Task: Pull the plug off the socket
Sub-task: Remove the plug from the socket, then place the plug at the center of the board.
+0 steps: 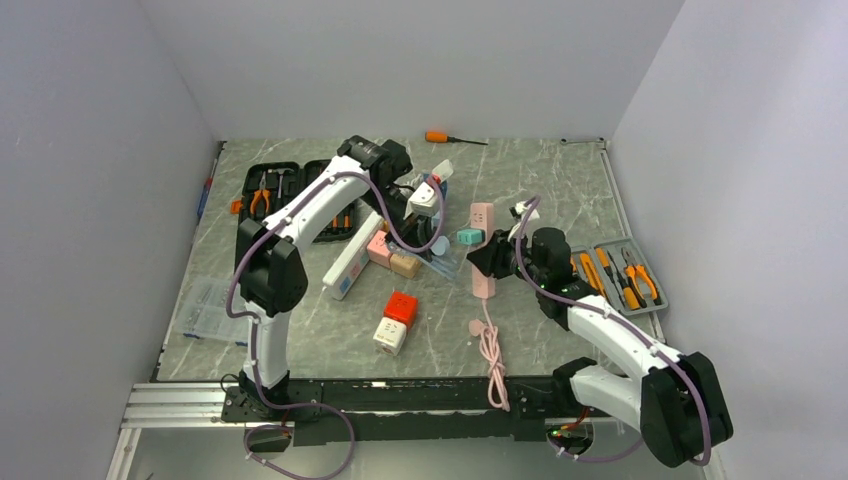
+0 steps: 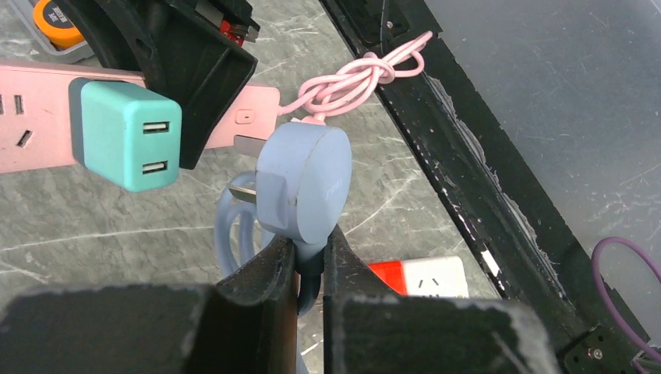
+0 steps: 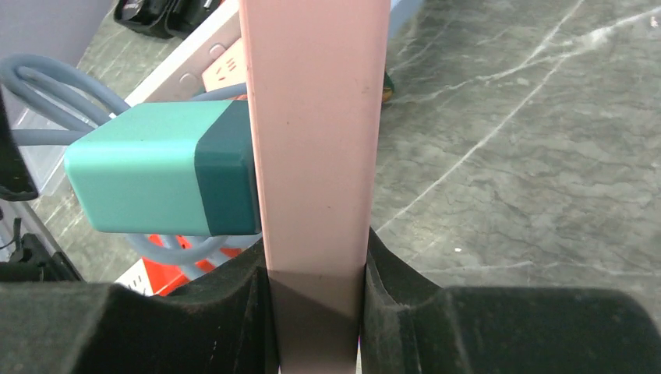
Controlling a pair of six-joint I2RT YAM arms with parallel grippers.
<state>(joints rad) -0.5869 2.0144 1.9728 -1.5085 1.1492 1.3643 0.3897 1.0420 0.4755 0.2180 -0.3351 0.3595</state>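
Bright even light, soft shadows; left claw (image 2: 309,251) blurred near the lens

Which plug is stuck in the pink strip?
The square teal plug sits in the pink strip. The round blue plug is out, prongs bare, in the left claw.

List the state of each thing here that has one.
blue plug, out of the socket, prongs bare
teal charger, plugged into the pink power strip
pink power strip, held near its middle
left gripper, shut on the blue plug
right gripper, shut on the pink power strip
pink cord, bundled in a knot
grey tool case, open
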